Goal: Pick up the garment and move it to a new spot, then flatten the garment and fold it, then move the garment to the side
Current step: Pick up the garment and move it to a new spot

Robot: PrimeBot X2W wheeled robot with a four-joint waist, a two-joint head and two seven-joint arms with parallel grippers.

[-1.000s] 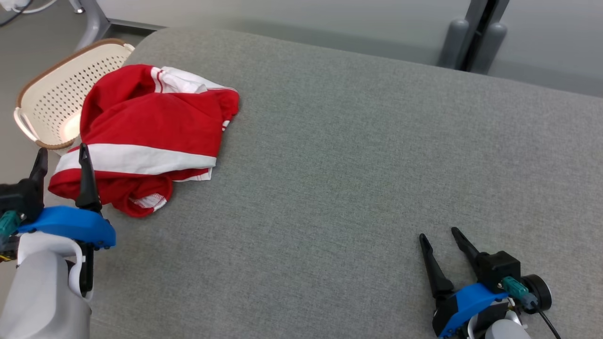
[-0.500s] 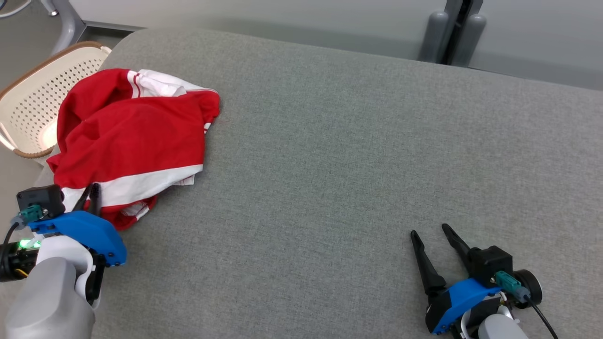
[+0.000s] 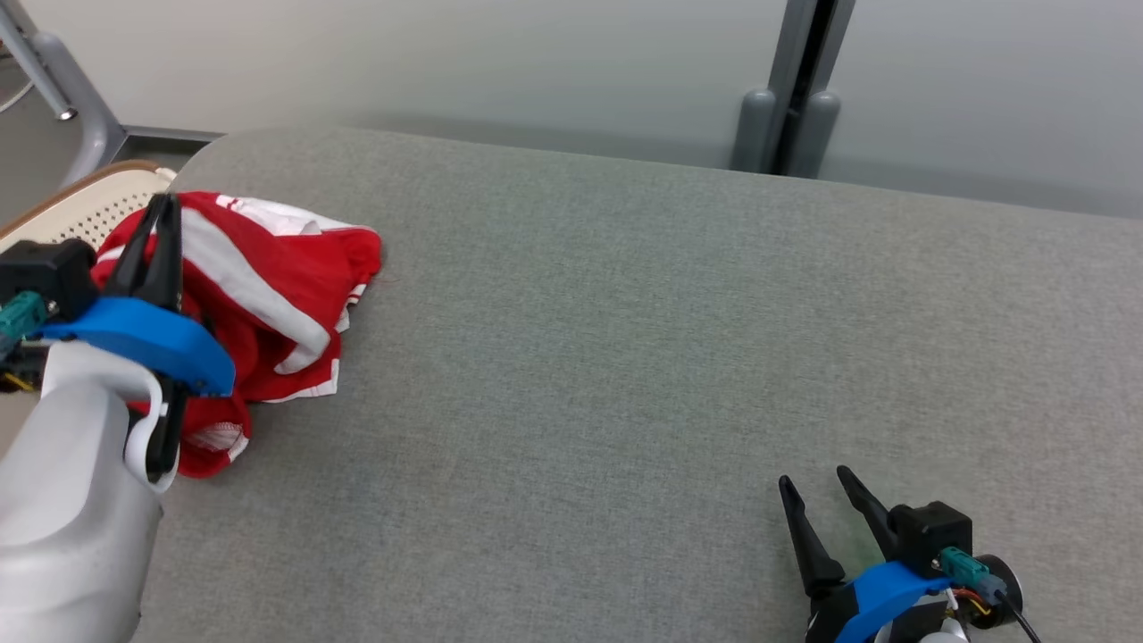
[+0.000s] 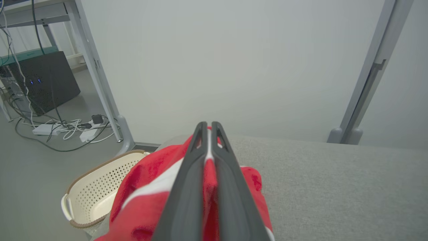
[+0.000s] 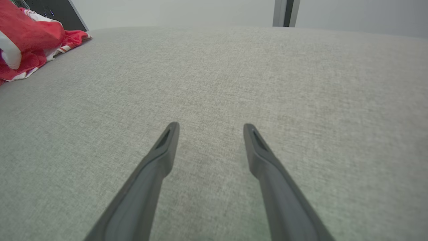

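Observation:
The garment (image 3: 286, 286) is red with white stripes and lies bunched at the left end of the grey padded table (image 3: 643, 357). My left gripper (image 3: 161, 207) is shut on a fold of the garment and holds it raised, the cloth draping down from its tips. In the left wrist view the garment (image 4: 147, 187) is pinched between the two dark fingers (image 4: 187, 187). My right gripper (image 3: 814, 488) stands open low over the table near the front right, nothing between its fingers (image 5: 160, 157). The garment (image 5: 30, 36) shows at the far left of the right wrist view.
A cream perforated basket (image 4: 97, 187) with a brown rim stands off the table's left end, beside the garment. Grey frame legs (image 3: 786, 107) rise behind the table. Cables and a black box (image 4: 46, 83) lie on the floor at the left.
My left gripper closed on the garment's near edge and lifted it up and back. The head camera has tilted up. The right gripper stayed open in place.

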